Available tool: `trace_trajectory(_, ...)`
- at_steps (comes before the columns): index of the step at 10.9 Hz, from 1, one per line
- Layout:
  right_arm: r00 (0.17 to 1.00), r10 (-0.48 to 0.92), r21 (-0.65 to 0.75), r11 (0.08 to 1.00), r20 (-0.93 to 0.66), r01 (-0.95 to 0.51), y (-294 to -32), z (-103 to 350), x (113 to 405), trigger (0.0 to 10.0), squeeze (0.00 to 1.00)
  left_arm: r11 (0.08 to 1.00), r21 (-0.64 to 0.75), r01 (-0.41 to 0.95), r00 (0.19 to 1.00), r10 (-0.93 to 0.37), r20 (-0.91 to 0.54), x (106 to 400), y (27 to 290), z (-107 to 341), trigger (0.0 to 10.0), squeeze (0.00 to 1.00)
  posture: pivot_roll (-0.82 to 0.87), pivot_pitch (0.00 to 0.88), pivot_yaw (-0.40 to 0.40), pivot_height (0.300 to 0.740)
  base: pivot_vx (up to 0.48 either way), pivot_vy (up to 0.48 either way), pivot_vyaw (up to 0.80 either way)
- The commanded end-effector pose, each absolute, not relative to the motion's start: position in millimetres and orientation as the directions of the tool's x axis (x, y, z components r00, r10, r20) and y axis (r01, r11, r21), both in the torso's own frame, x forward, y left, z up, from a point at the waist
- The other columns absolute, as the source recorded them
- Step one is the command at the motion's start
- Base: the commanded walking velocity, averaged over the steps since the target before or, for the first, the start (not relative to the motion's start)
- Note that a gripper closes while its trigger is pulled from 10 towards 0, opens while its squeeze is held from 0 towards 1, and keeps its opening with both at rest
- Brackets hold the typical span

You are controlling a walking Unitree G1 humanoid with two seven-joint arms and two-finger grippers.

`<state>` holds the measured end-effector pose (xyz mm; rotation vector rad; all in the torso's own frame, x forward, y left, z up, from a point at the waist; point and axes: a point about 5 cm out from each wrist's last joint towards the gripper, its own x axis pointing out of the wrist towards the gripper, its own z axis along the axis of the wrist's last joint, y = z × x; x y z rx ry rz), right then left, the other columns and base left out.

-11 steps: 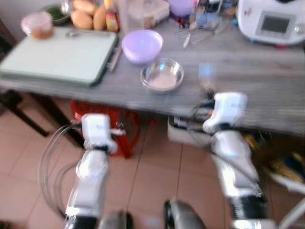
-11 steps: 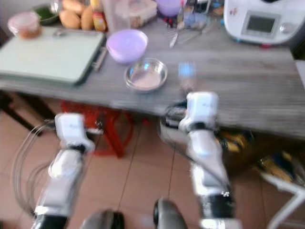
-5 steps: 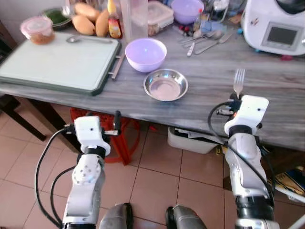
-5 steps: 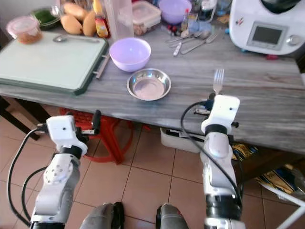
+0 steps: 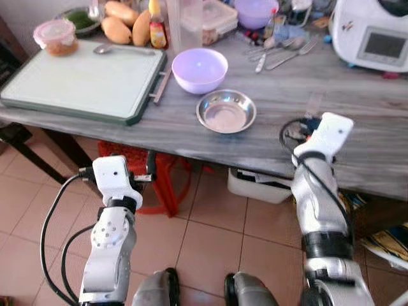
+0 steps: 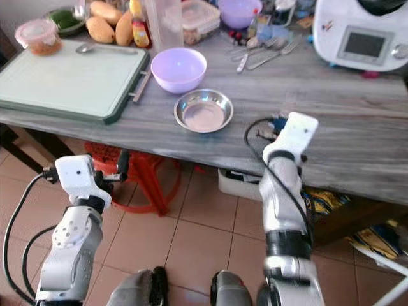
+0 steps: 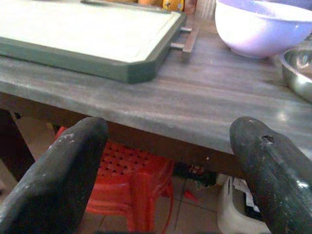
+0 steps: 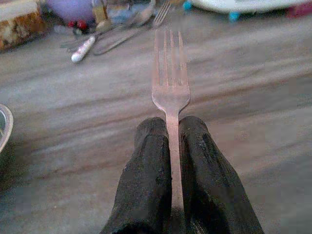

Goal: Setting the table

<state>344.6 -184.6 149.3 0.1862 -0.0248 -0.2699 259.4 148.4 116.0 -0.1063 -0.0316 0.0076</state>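
My right gripper is shut on the handle of a metal fork. The tines point out low over the grey wooden table, to the right of the steel bowl. Its white wrist sits over the table's front edge. A purple bowl stands just behind the steel bowl. My left gripper is open with nothing between its fingers, held just short of the table's front edge in front of the green-rimmed cutting board.
At the table's back lie loose cutlery, a white kitchen machine, mangoes, a sauce bottle and containers. A spoon rests on the board. A red stool and a white bin sit under the table.
My right arm has leaned in over the table edge, bringing the fork down low over the tabletop. The left arm stays low and open. The camera has shifted slightly.
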Motion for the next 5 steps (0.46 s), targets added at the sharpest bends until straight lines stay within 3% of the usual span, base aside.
trace_trajectory(1,0.963,-0.267,0.219,0.938,-0.041,0.27,-183.0,145.5,347.8,10.0,0.0,0.995,-0.099,-0.002,1.0,0.004,0.019,255.1,149.9,115.2,10.0,0.0,-0.01,0.234,0.024,0.74,0.0,0.0,0.0)
trace_trajectory(5,0.976,-0.192,0.294,0.932,-0.099,0.213,-152.1,146.8,368.9,10.0,0.0,0.996,-0.092,0.013,1.0,-0.013,0.001,250.4,147.9,114.4,10.0,0.0,0.0,0.25,0.026,0.74,0.0,0.0,0.0)
